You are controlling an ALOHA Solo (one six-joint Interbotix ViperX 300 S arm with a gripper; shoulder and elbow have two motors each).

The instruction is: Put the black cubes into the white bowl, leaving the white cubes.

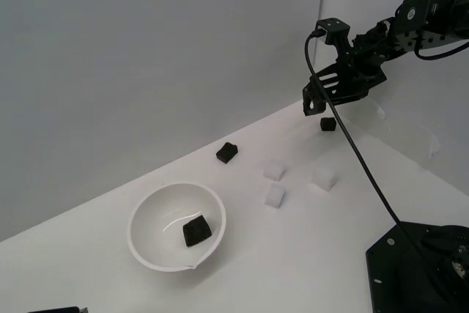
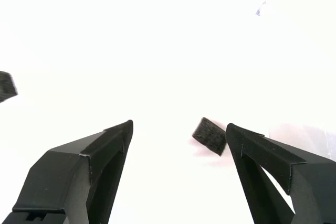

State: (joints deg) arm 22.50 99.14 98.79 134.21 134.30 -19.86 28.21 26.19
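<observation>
The white bowl (image 1: 176,226) sits at the exterior view's lower left with one black cube (image 1: 196,230) inside it. A second black cube (image 1: 227,152) lies on the table beyond the bowl. The third black cube (image 1: 327,124) rests near the back wall, just below my gripper (image 1: 316,105), which hovers over it. In the wrist view that cube (image 2: 209,136) lies close to one finger (image 2: 273,166), and my gripper (image 2: 178,129) is open and empty. Another black cube (image 2: 6,86) shows at the frame edge. Three white cubes (image 1: 274,170) (image 1: 275,195) (image 1: 323,178) lie between bowl and arm.
The arm's black base (image 1: 421,269) fills the exterior view's lower right, with a cable (image 1: 359,159) running down to it. A grey wall stands behind the table. A dark object (image 1: 55,310) peeks in at the bottom left edge.
</observation>
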